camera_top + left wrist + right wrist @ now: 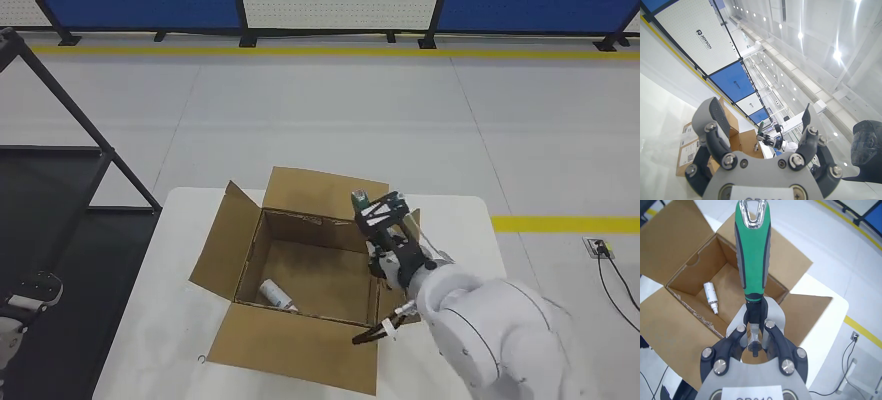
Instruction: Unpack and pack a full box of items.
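An open cardboard box (305,230) stands on the white table (165,310), flaps spread. A white spray bottle (277,295) lies on the box floor (710,296). My right gripper (755,311) is shut on the dark neck of a green-handled tool (752,256), handle pointing away from the wrist. It hangs over the box's far right corner (385,225), with the green handle end (358,200) uppermost. My left gripper (761,108) is open and empty, low beside the table, aimed up at the ceiling. From there the box's labelled side (689,149) and the distant tool (761,126) show.
A black metal frame (60,110) stands on the floor left of the table. A floor socket with cable (597,247) lies to the right. Bare table surface runs along the box's left side and to its right (455,215).
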Controlling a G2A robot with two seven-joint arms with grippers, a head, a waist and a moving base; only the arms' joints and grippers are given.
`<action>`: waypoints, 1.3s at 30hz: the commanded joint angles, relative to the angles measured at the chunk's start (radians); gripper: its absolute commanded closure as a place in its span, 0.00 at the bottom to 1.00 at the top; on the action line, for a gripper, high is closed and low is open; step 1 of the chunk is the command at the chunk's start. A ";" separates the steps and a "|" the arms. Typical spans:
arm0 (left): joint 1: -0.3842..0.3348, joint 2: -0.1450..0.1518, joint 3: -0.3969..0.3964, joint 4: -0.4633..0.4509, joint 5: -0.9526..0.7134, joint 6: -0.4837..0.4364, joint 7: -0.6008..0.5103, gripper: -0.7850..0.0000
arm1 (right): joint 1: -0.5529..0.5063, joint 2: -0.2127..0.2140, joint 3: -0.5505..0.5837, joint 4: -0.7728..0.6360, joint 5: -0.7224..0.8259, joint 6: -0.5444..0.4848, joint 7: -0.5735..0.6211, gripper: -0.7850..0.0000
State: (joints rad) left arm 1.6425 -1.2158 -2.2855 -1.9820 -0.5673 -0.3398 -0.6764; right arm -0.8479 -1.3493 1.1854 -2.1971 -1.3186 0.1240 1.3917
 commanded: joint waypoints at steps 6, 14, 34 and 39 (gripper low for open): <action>0.000 0.000 0.000 0.000 0.000 0.000 0.000 0.00 | -0.180 0.020 0.284 -0.153 -0.041 0.054 -0.011 1.00; 0.000 0.000 0.000 0.000 0.000 0.000 0.000 0.00 | -0.373 0.031 0.502 -0.046 0.108 0.006 -0.001 1.00; 0.000 0.000 0.000 0.000 0.000 0.000 0.000 0.00 | -0.263 0.054 0.501 0.668 0.233 -0.139 -0.242 1.00; 0.000 0.000 0.000 0.000 0.000 0.000 0.000 0.00 | -0.235 0.060 0.492 0.710 0.233 -0.145 -0.246 0.86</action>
State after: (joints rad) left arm 1.6425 -1.2158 -2.2855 -1.9820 -0.5673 -0.3398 -0.6764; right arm -1.0875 -1.2908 1.6779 -1.4940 -1.0858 -0.0171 1.1458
